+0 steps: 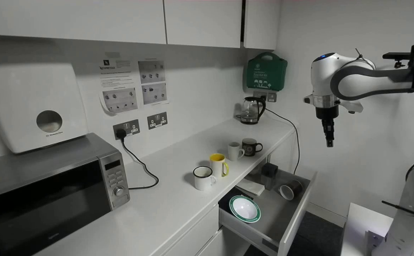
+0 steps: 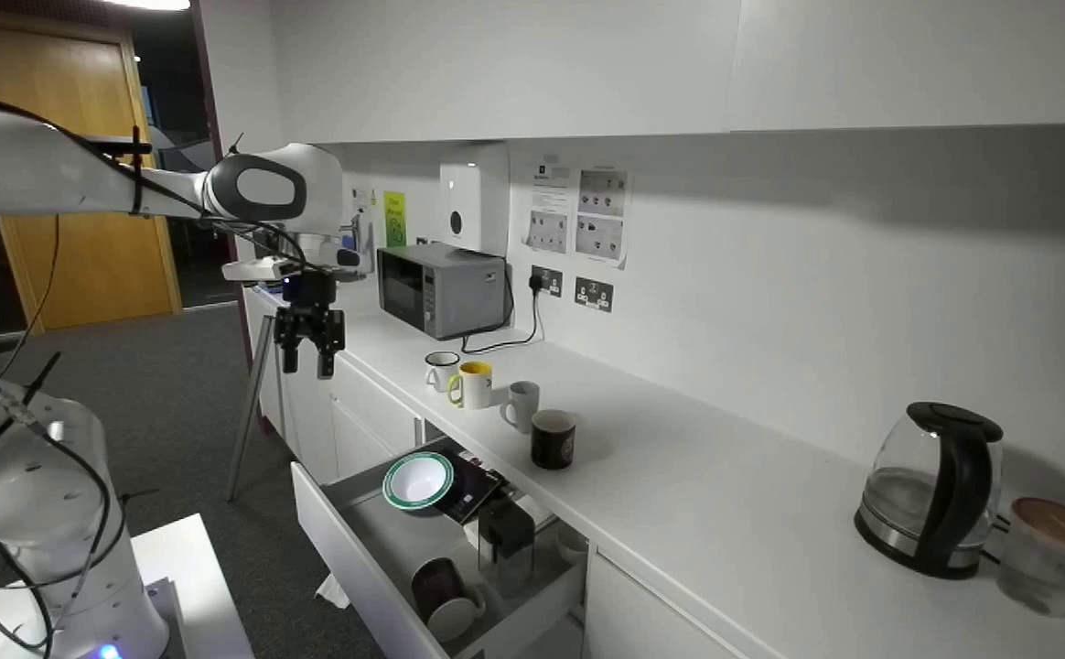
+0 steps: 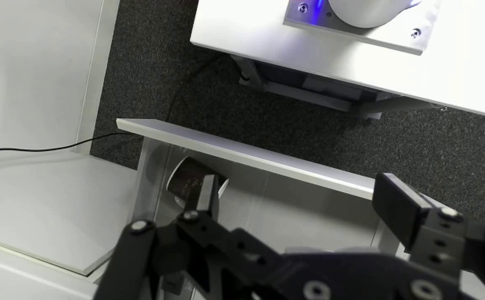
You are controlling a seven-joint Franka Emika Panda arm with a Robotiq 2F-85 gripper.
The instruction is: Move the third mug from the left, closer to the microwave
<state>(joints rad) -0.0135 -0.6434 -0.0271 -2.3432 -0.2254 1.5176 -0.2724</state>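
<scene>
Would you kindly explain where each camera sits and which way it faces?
In an exterior view: high near the microwave, facing along the counter toward the kettle; arm, hand and base at picture right.
In an exterior view: near the kettle, facing along the counter toward the microwave and a door beyond; arm, hand and base at picture left.
Wrist view: carried by the arm, facing down at drawer and floor; parted fingers and part of the base show.
Both exterior views share the plain white mug, microwave, kettle and drawer.

White wall (image 2: 770, 275) – dark carpet (image 2: 180, 394) – wooden door (image 2: 102, 265)
</scene>
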